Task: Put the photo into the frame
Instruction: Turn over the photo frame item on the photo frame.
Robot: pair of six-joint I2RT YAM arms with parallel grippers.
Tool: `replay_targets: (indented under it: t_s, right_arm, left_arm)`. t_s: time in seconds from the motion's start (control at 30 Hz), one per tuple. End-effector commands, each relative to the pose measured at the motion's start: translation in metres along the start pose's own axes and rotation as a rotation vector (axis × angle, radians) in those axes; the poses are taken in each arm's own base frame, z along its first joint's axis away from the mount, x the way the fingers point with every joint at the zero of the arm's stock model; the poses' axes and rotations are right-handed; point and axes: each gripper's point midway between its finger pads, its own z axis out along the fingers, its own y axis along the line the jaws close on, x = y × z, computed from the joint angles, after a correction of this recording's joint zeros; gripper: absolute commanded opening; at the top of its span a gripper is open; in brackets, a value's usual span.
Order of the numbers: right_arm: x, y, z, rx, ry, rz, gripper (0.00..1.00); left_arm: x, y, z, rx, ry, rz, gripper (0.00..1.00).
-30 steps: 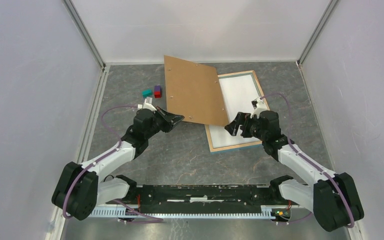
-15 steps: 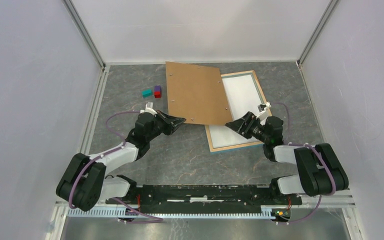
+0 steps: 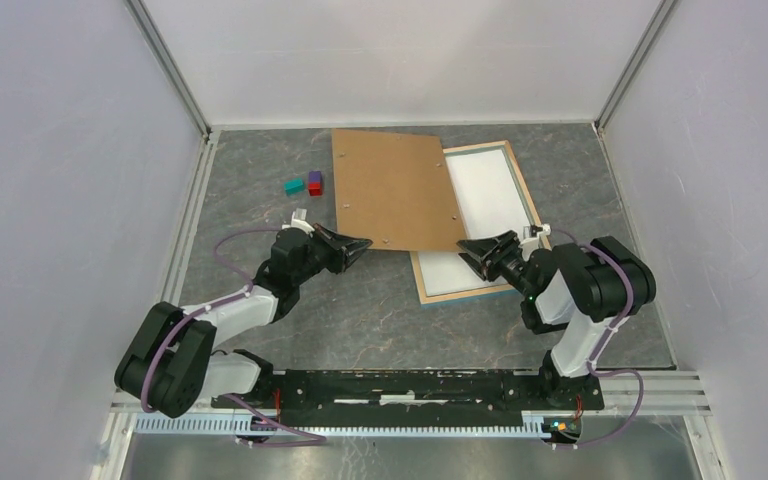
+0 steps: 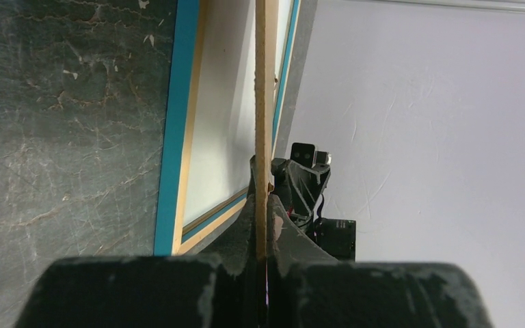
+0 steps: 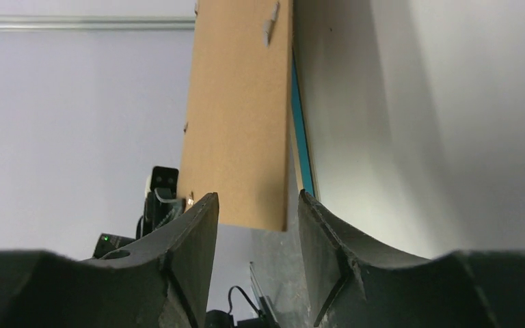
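The frame (image 3: 526, 196) lies flat on the table, with a teal rim and pale wood inner edge. A white sheet (image 3: 485, 190) fills it; no balloon print shows. The brown backing board (image 3: 390, 190) lies tilted over the frame's left part. My left gripper (image 3: 360, 243) is shut on the board's near-left corner; the left wrist view shows the board (image 4: 263, 102) edge-on between my left gripper's jaws (image 4: 265, 205), with the frame (image 4: 178, 137) beside it. My right gripper (image 3: 465, 247) is open and empty at the board's near-right corner. In the right wrist view the board (image 5: 239, 123) hangs beyond my right gripper (image 5: 256, 205).
A teal block (image 3: 293, 186), a purple block (image 3: 314, 179) and a red block (image 3: 315, 189) sit left of the board. Grey walls stand close on both sides and at the back. A metal rail runs along the table's near edge.
The right arm has turned its gripper, now low and pointing left at the board's corner. The board has dropped flatter over the frame. The left gripper keeps its hold.
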Motion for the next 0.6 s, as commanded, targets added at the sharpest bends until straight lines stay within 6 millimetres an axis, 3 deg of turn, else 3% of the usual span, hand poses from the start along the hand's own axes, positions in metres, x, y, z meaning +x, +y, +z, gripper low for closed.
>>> replay_targets:
  t_s: [0.0,0.17,0.47,0.5,0.53,0.57]
  right_arm:
    - [-0.018,0.089,-0.004,-0.350,-0.112,-0.127,0.51]
    - [-0.025,0.083,0.008,-0.299,-0.152,-0.143,0.49]
    - [-0.039,0.082,0.010,-0.253,-0.263,-0.146,0.29]
    - [-0.039,0.078,0.009,-0.233,-0.274,-0.135,0.24]
    - [-0.040,0.080,0.003,-0.238,-0.299,-0.129,0.06]
    - [-0.042,0.084,-0.003,-0.252,-0.321,-0.134,0.00]
  left_arm:
    - [0.019,-0.004,-0.005,0.033,0.089,-0.017,0.02]
    - [0.027,-0.004,-0.005,0.029,0.118,-0.017,0.02]
    - [0.038,-0.009,-0.013,0.034,0.152,0.003,0.02]
    - [0.038,-0.008,-0.016,0.030,0.152,0.005,0.02]
    - [0.039,-0.009,-0.018,0.031,0.151,0.012,0.02]
    - [0.039,-0.007,-0.020,0.021,0.152,0.016,0.02]
